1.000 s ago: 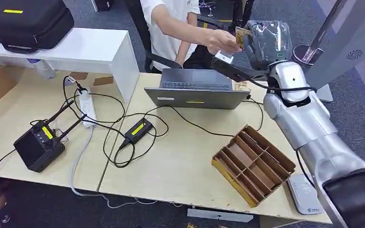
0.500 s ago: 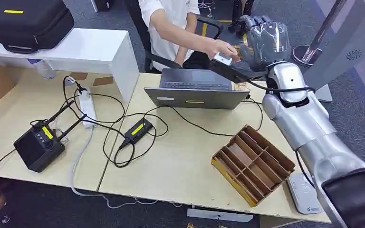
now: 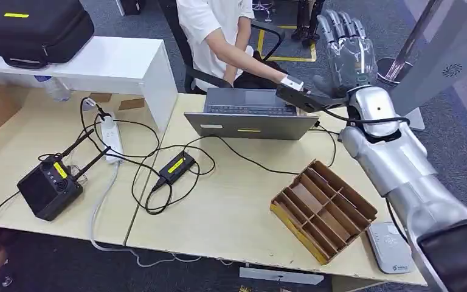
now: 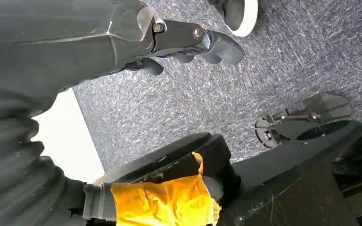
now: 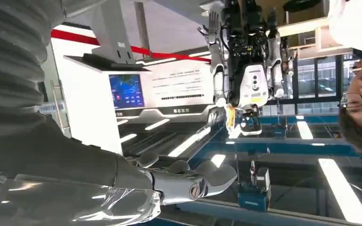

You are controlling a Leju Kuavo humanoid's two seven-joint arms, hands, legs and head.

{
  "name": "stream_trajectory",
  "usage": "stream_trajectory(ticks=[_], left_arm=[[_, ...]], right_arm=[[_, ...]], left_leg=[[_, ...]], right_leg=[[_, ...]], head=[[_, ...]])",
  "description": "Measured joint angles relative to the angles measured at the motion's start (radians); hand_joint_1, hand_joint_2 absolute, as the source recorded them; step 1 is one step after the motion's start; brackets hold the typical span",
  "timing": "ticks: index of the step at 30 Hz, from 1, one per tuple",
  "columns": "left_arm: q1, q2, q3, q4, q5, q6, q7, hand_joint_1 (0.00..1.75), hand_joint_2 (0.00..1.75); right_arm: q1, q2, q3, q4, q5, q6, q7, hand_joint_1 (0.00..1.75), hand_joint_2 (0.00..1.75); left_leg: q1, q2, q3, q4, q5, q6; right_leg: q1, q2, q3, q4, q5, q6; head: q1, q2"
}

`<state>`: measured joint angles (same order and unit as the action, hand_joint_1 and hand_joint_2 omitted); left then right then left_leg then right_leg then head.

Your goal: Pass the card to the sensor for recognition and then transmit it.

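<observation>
Overhead, right hand raised, fingers spread and upright, nothing held; left hand loosely apart, likewise unladen.

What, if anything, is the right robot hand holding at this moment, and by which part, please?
Nothing: the right robot hand is raised beyond the laptop with its fingers spread apart and no card between them.
</observation>
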<state>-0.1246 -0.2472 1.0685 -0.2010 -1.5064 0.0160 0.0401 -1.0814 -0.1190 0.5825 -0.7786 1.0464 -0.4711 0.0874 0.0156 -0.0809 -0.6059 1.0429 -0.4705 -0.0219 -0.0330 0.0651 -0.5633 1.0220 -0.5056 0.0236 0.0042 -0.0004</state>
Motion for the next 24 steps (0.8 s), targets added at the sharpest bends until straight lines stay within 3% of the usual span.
stream_trajectory(ticks=[15,18,24], left_arm=[[0.001,0.000,0.000,0.000,0.013,0.005,0.003,0.00,1.75],[0.001,0.000,0.002,0.000,0.023,0.005,0.009,0.00,1.75],[0.003,0.001,0.016,0.000,0.048,0.003,0.012,0.00,1.75]], right_arm=[[0.001,-0.105,0.005,0.033,0.055,0.003,0.031,0.00,1.75],[0.000,-0.163,0.001,0.048,0.052,0.000,0.017,0.00,1.75],[-0.005,-0.331,-0.022,0.074,0.056,0.019,-0.006,0.00,1.75]], left_leg=[[0.000,0.000,0.001,0.001,0.000,0.000],[0.000,-0.006,0.000,0.001,0.001,0.001],[0.000,-0.006,-0.002,0.003,0.001,0.001]], right_leg=[[0.000,0.000,0.000,-0.001,0.000,0.000],[0.000,-0.006,0.001,-0.001,0.000,0.001],[-0.001,-0.006,0.001,-0.002,0.000,0.001]], head=[[0.000,0.000],[0.000,0.000],[0.000,0.000]])
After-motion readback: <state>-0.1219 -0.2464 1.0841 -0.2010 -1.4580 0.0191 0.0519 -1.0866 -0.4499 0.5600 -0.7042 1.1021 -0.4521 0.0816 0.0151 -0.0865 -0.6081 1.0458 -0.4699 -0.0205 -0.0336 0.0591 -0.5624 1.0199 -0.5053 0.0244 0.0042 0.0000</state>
